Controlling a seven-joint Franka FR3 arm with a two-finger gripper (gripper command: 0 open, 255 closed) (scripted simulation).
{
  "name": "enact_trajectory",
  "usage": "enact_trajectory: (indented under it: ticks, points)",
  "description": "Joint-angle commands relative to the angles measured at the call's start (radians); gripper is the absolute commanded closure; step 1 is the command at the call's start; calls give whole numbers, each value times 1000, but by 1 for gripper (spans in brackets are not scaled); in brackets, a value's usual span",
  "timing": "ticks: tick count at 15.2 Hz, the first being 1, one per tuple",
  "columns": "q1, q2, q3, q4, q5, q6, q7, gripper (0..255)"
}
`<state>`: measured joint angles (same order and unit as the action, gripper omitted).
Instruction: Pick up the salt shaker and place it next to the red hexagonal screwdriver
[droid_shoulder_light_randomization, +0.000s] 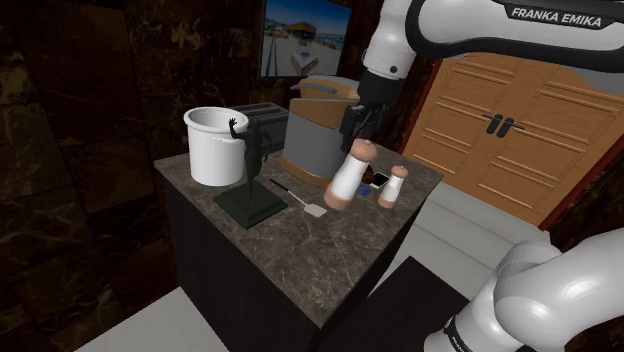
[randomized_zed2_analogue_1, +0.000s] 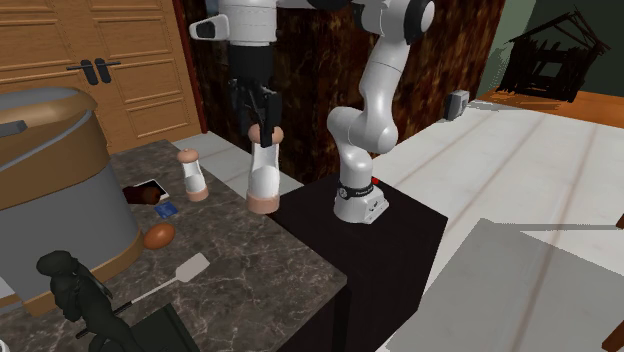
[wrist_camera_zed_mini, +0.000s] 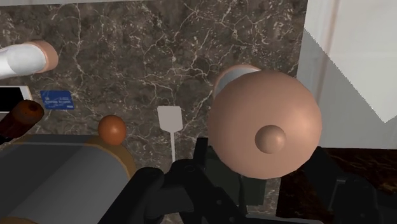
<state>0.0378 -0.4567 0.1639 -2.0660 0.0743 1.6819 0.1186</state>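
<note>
The pincer is closed on the salt shaker, which hangs directly beneath it, long axis near upright. The red screwdriver lies well off to one side, beside the phone.

Tall white shaker with tan round cap: body hidden under its own cap in the wrist view.
Black gripper: fingertips masked by that cap in the wrist view.
Smaller white shaker with tan ends: cut by the wrist view's edge.
Dark red screwdriver handle: shaft out of sight.
White spatula: handle end lost beneath the gripper.
Big grey pot with tan trim: cropped by the second exterior view's left edge.
Black figurine: base cropped at that view's bottom edge.
</note>
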Motion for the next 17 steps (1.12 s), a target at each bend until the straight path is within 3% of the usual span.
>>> enact_trajectory:
  ticks: [1, 7, 17]
  points:
    - [0, 4, 1, 32, -1, -28, 3, 255]
    - [-2, 24, -1, 126, -4, -102, 6, 255]
    - [-80, 56, -180, 148, -63, -100, -239, 255]
